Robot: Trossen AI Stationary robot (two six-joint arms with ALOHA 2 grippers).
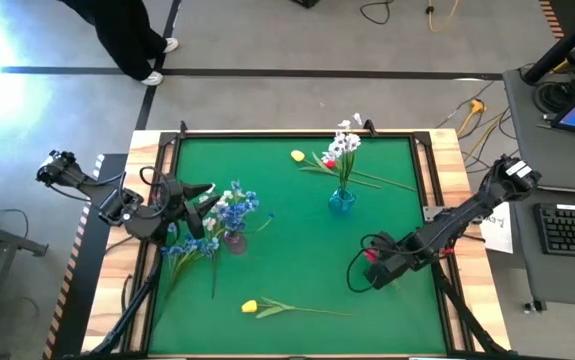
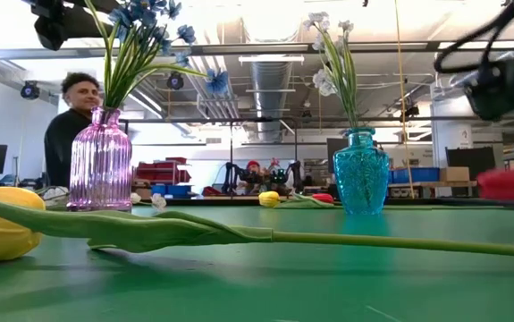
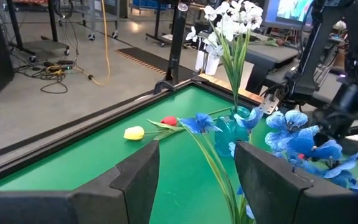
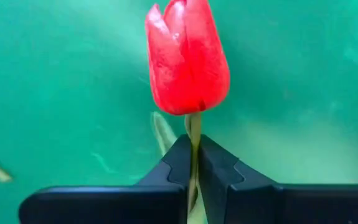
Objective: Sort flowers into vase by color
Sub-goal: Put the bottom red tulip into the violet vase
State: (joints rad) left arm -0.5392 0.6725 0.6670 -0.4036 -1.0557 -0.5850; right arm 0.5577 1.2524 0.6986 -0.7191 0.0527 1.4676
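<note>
My right gripper (image 4: 193,146) is shut on a red tulip (image 4: 188,59) over the mat's right part (image 1: 372,258). My left gripper (image 3: 197,165) stands open at the left (image 1: 202,195), its fingers short of a blue flower's stem (image 3: 213,168) without touching it. The blue flowers (image 1: 232,205) stand in a pink ribbed vase (image 2: 100,161). More blue flowers (image 1: 182,250) lie beside it. White flowers (image 1: 347,140) stand in a teal vase (image 1: 342,200). One yellow tulip (image 1: 250,306) lies near the front edge. Another yellow tulip (image 1: 297,155) and a red one (image 1: 329,162) lie at the far side. My right gripper pinches the red tulip's thin green stem (image 4: 193,140) between its two fingertips, just below the bud. The fingers come steeply from above. The stem runs back along the gap between them, and the bud (image 2: 509,183) stands out beyond the tips, just above the mat.
The green mat (image 1: 297,260) has a raised black frame (image 1: 147,150) around it. Its middle lies free between the two vases. A person (image 2: 73,116) is in the room beyond the table's far side. A desk with a keyboard (image 1: 572,225) stands to the right.
</note>
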